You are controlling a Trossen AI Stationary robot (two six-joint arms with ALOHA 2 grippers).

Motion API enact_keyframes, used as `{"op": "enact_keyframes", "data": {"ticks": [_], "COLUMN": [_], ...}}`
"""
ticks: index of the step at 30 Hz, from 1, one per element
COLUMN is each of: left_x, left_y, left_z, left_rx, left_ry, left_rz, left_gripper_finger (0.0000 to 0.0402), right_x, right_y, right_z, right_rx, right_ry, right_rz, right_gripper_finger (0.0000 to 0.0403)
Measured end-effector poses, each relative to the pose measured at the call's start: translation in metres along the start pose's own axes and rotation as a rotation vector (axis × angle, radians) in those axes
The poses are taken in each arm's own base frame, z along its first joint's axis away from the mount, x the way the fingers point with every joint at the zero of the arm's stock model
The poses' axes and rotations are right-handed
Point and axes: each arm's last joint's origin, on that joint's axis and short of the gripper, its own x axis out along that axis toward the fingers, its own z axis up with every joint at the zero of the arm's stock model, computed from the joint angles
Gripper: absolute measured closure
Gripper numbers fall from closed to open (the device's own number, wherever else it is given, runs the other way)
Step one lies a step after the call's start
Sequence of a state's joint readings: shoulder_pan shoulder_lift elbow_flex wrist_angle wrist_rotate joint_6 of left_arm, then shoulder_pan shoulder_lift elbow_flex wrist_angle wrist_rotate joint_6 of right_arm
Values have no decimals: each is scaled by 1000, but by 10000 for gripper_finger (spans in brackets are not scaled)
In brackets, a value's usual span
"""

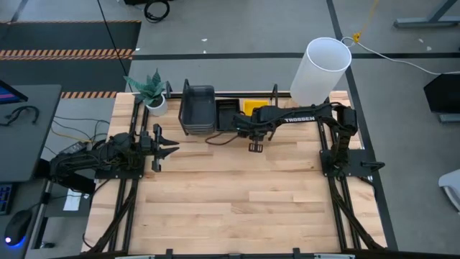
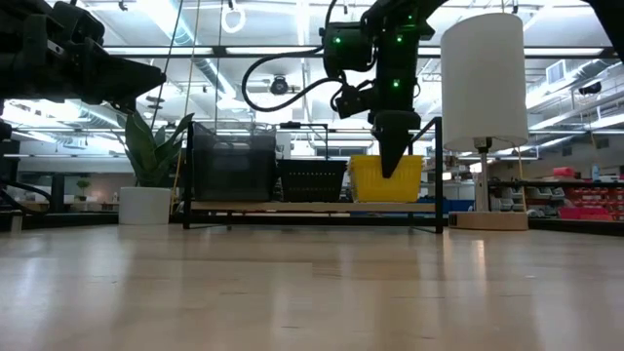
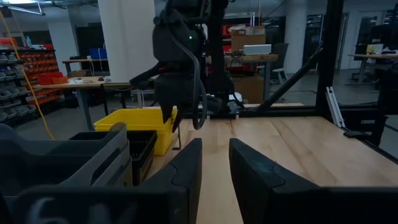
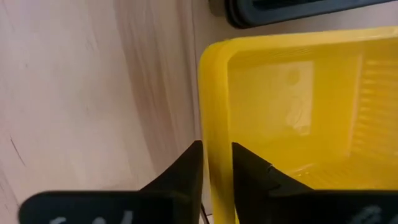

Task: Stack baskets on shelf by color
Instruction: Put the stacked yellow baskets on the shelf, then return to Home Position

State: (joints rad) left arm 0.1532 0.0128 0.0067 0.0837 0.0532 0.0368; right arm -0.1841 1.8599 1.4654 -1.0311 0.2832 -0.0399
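Observation:
A low black wire shelf [image 2: 312, 207] stands at the table's far edge. On it, from left to right, are the dark grey baskets [image 1: 198, 108], a black mesh basket [image 2: 312, 180] and the yellow basket [image 2: 366, 180]. My right gripper [image 2: 390, 168] points down at the yellow basket's near side and is shut on its rim. My left gripper [image 1: 172, 150] waits at the table's left side above the wood, with a narrow gap between its fingers [image 3: 186, 168], holding nothing. My right gripper [image 4: 216, 177] pinches the yellow basket's near wall at its rim [image 4: 212, 134], close to a corner, one finger inside the basket and one outside. The fingers come from above, pointing down. The basket stands level, its bottom at the shelf's deck.
A tall white cylinder [image 1: 320, 68] stands at the shelf's right end, and a potted plant [image 1: 151, 90] at its left end. The wooden table top [image 1: 237, 201] in front of the shelf is bare wood. The arms' black frames run along both table sides.

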Motion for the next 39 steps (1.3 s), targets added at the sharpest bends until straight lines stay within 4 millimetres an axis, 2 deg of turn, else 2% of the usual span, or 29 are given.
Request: {"op": "enact_keyframes", "data": {"ticks": [8,12,18,28,36,39], "left_x": [0,0,0,0,0,0], "left_y": [0,0,0,0,0,0], "left_z": [0,0,0,0,0,0], "left_rx": [0,0,0,0,0,0], "left_ry": [0,0,0,0,0,-1], "left_rz": [0,0,0,0,0,0], "left_gripper_finger": [321,316,314,318,314,319], "right_x": [-1,-11,-37,-97,-137,-139], "right_y": [0,-2,-10,-19,-6,7], "right_z": [0,-3,-10,-35,-60,-74], "right_rx": [49,56,96,157,190,182], "right_ry": [-4,-27,-109,-295,-431,-508], "right_rz": [19,20,27,110,147,115], "right_gripper_finger": [291,280,262,252,252,252]}}
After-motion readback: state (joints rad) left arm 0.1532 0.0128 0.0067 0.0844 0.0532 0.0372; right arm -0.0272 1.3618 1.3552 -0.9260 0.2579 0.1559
